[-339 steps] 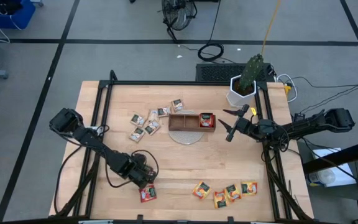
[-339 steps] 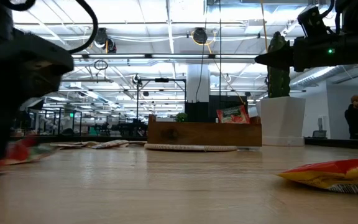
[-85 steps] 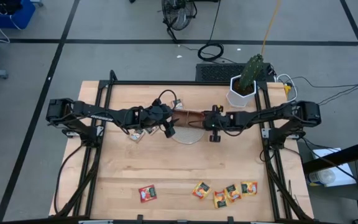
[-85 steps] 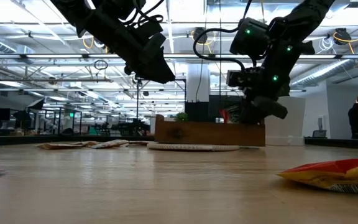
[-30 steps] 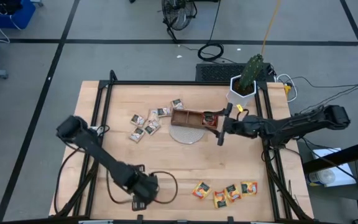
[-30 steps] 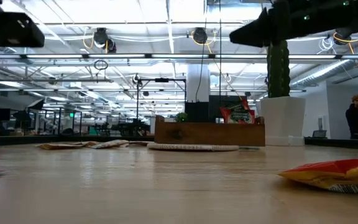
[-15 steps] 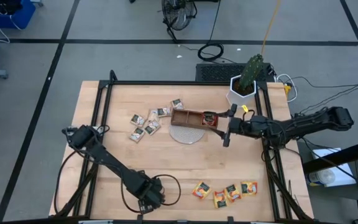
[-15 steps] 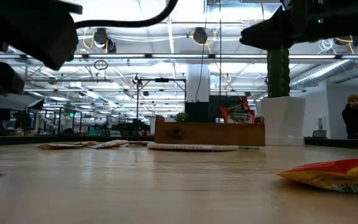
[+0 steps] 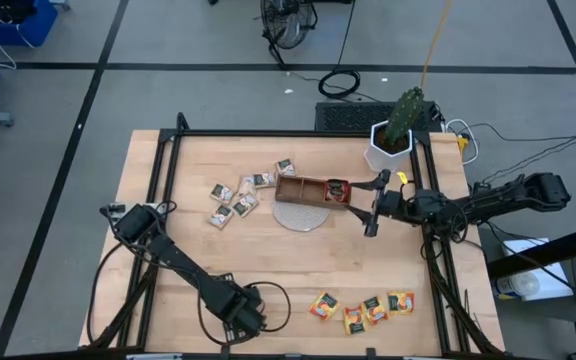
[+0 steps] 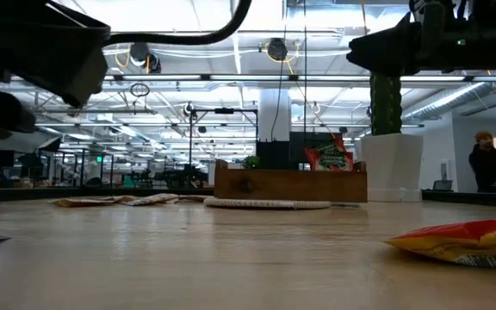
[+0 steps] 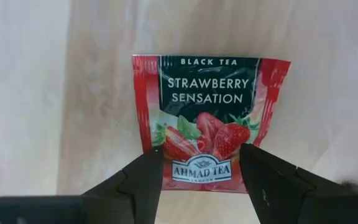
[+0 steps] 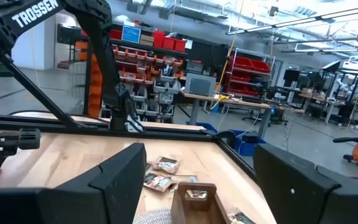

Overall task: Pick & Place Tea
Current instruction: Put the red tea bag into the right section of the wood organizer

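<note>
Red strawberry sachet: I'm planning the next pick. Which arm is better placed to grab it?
Left. Its hand hovers open directly over the red sachet, fingers either side of it. The right hand is open beside the wooden tray.

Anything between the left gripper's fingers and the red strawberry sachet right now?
Nothing. In the left wrist view the left gripper is open, its fingers straddling the near edge of the red strawberry sachet, which lies flat on the table.
</note>
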You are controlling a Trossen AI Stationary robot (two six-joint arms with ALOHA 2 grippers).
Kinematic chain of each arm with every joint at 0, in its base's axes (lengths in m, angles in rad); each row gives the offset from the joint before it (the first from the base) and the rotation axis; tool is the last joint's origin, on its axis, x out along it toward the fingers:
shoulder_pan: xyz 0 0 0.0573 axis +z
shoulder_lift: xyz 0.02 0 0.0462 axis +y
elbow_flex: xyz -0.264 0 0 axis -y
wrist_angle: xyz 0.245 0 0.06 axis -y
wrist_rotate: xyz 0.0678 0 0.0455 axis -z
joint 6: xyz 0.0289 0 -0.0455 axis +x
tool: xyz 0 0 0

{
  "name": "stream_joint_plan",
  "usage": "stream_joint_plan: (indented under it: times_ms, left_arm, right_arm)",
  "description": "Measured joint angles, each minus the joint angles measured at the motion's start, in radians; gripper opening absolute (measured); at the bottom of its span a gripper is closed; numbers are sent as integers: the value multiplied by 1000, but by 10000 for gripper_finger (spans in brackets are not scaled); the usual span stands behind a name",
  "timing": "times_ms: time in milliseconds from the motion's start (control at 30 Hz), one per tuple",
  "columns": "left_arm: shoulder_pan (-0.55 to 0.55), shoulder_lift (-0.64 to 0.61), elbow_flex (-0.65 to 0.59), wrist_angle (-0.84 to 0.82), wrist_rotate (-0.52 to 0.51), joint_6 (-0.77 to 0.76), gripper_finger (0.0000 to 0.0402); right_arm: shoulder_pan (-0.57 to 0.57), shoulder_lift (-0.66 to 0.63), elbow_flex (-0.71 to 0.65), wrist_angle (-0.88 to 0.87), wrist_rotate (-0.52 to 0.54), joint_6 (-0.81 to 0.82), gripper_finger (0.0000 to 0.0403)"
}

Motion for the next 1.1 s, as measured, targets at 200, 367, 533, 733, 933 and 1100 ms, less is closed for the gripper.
stream_joint_plan:
  times_ms: [200,367,533,733,933,1100]
  left_arm:
    - [1,2,-2,9,-33,58,189]
    - [8,2,-3,17,-37,74,101]
    - [40,-6,-4,16,16,154,16]
    - [92,-67,32,-127,-187,306,10]
    - [170,-136,107,-175,-792,486,10]
    - [279,-151,101,101,-1195,742,10]
  right_arm:
    - [0,0,-3,0,0,-1,273]
    - [0,0,-3,0,0,0,272]
    - [0,0,-3,0,0,1,270]
    - [0,0,-3,0,-1,58,273]
    - [0,0,-3,0,-1,119,272]
    - [0,22,-3,3,4,131,268]
